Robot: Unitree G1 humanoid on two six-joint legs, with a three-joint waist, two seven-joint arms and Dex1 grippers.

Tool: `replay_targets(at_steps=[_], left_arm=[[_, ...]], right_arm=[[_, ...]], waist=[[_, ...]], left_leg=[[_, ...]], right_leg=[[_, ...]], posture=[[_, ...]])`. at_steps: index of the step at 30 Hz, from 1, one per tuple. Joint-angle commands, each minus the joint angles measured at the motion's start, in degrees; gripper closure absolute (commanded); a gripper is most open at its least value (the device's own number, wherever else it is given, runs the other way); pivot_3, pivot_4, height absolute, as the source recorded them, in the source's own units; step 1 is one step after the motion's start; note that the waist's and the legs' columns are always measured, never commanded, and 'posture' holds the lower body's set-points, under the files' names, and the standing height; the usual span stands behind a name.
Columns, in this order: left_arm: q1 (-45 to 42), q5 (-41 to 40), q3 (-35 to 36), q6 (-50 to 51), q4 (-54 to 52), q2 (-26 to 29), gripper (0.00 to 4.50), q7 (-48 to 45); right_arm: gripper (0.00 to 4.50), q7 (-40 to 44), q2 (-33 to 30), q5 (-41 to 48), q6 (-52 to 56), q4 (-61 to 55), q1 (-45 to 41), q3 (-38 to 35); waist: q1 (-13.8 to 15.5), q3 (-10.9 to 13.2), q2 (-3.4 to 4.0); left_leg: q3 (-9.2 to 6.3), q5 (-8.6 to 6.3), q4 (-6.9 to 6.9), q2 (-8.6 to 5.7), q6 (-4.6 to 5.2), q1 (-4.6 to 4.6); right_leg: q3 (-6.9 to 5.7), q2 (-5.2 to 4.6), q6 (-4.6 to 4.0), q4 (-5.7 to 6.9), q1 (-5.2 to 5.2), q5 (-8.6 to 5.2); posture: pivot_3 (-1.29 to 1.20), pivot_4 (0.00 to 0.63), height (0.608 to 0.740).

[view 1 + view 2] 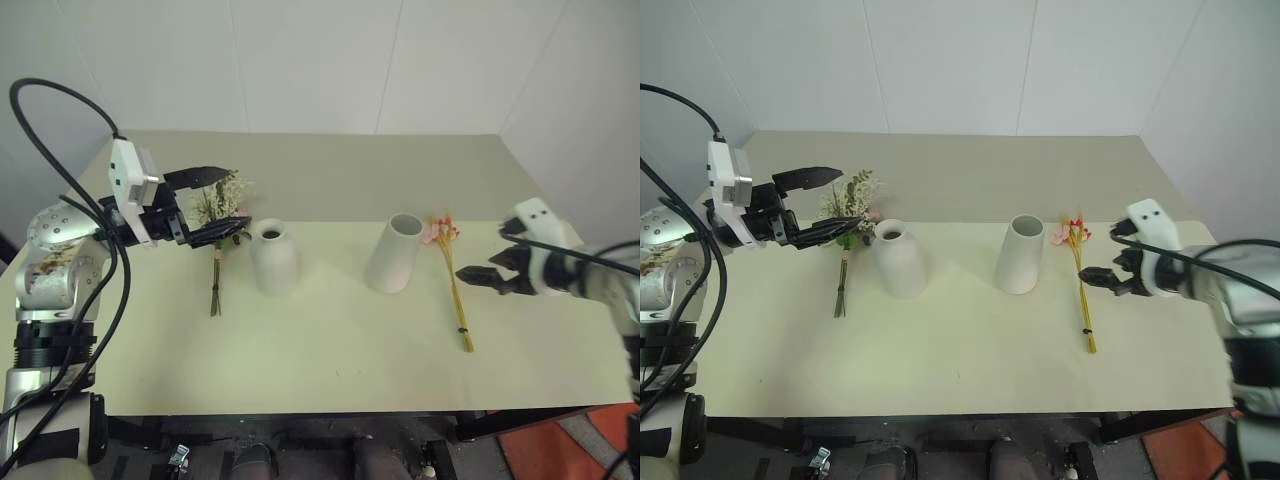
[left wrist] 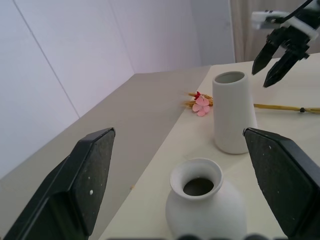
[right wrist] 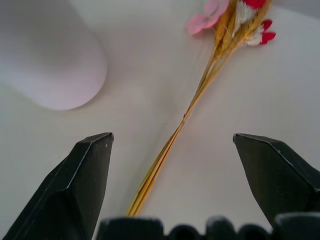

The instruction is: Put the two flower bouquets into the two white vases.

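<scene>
On the pale table [image 1: 330, 360], the thin bunch [image 1: 455, 285] at right is being approached by the wide-open, empty right gripper [image 1: 478, 277], while the left gripper [image 1: 220, 205], equally open and empty, is being held above the bushy bunch [image 1: 216, 250], so a lowering and closing on the stems is being called for next.

Bright even indoor light, soft faint shadows, no glare, right wrist view blurred close up

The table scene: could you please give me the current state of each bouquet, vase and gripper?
Bushy rose bouquet: lying on table.
Thin yellow-stemmed bouquet: lying on table.
Bottle-shaped white vase: upright, empty.
Tapered white cylinder vase: upright, no flowers in it.
Left gripper: open, holding nothing.
Right gripper: open, holding nothing.
</scene>
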Motion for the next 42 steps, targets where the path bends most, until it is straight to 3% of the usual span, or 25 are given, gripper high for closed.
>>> replay_targets(at_steps=[1, 6, 9, 20, 25, 28, 33, 34, 36, 38, 42], left_arm=[[-0.04, -0.82, 0.0, 0.5, -3.21, -0.13, 0.04, -0.03], [1.2, -1.17, -0.24, 1.39, -5.45, -0.67, 0.04, 0.43], [1.84, -0.68, -0.29, 1.73, -6.27, -0.63, 0.0, 1.03], [3.8, -0.05, -0.06, 2.59, -7.74, 0.01, 0.0, 2.32], [3.54, 0.27, -0.27, 2.57, -7.5, 0.24, 0.0, 2.29], [3.24, 0.62, -0.09, 2.44, -6.78, 0.83, 0.0, 2.15], [3.5, 0.6, 0.29, 2.11, -6.11, 1.52, 0.0, 1.93], [3.47, 0.58, 0.31, 2.1, -6.05, 1.58, 0.0, 1.86], [3.28, 0.69, 0.25, 2.05, -5.81, 1.65, 0.0, 1.76], [3.14, 0.78, 0.19, 1.99, -5.64, 1.71, 0.0, 1.68], [3.14, 1.05, 0.0, 1.8, -5.45, 1.75, 0.0, 1.57]], right_arm=[[0.0, -0.88, 1.62, -3.91, -0.34, 6.51, -5.24, 3.93], [0.0, -0.26, 5.03, -8.16, -4.75, 14.94, -9.47, 8.56], [0.58, -0.95, 7.06, -10.88, -7.2, 20.88, -11.4, 9.91], [4.39, -1.11, 9.58, -15.53, -11.3, 30.56, -14.39, 8.74], [4.49, -8.45, 9.89, -17.12, -17.67, 28.33, -12.69, 3.52], [4.49, -18.79, 10.53, -16.87, -27.79, 22.74, -10.59, -5.06], [4.49, -35.4, 17.49, -16.76, -57.37, 13.8, -5.95, -16.89], [4.49, -35.63, 18.34, -16.31, -60.63, 11.32, -4.65, -18.09], [4.49, -28.37, 23.07, -2.55, -63.62, 3.95, -3.06, -25.52], [4.49, -26.48, 26.59, 5.81, -63.7, -1.28, -2.67, -29.73], [4.49, -21.84, 27.58, 9.17, -60.92, -9.32, 0.28, -26.45]], waist=[[0.02, 0.0, 0.01], [0.19, 0.0, 0.01], [0.1, 0.0, 0.01], [-0.02, 0.0, 0.01], [-0.04, 0.01, 0.02], [0.0, 0.01, 0.02], [-0.26, 0.01, 0.03], [-0.38, 0.01, 0.03], [-0.37, 0.01, 0.03], [-0.34, 0.01, 0.03], [-0.2, 0.03, 0.06]], left_leg=[[-0.01, 0.0, 0.0, 0.0, 0.0, -0.07], [-0.03, 0.0, 0.06, -0.01, 0.0, -0.12], [-0.05, 0.01, 0.12, -0.01, 0.01, -0.09], [-0.06, 0.01, 0.11, -0.01, 0.01, -0.07], [-0.07, 0.01, 0.11, -0.01, 0.01, -0.08], [-0.07, 0.01, 0.09, -0.01, 0.01, -0.11], [-0.1, 0.01, 0.07, -0.02, 0.01, -0.1], [-0.1, 0.01, 0.06, -0.02, 0.0, -0.08], [-0.14, 0.01, 0.06, -0.02, 0.0, -0.07], [-0.19, 0.01, 0.05, -0.01, 0.01, -0.06], [-0.19, 0.01, 0.08, -0.01, 0.01, -0.06]], right_leg=[[-0.01, 0.0, 0.0, 0.0, -0.06, 0.01], [-0.02, -0.01, 0.02, 0.01, -0.07, 0.03], [-0.04, -0.01, 0.05, 0.01, -0.02, 0.05], [-0.05, -0.01, 0.04, 0.01, 0.0, 0.06], [-0.05, 0.0, 0.05, 0.02, -0.01, 0.06], [-0.05, -0.01, 0.05, -0.01, -0.02, 0.06], [-0.04, -0.01, 0.07, 0.01, -0.04, 0.06], [-0.04, 0.0, 0.08, 0.02, -0.03, 0.06], [-0.04, 0.0, 0.08, 0.04, -0.02, 0.07], [-0.09, 0.01, 0.08, -0.01, 0.06, 0.07], [-0.09, -0.01, 0.11, 0.0, 0.09, 0.1]], posture=[[0.0, 0.15, 0.74], [0.0, 0.15, 0.74], [0.0, 0.15, 0.74], [0.0, 0.15, 0.74], [0.0, 0.15, 0.74], [0.0, 0.15, 0.74], [0.0, 0.15, 0.74], [0.0, 0.15, 0.74], [0.0, 0.15, 0.74], [0.0, 0.15, 0.74], [0.0, 0.15, 0.74]])
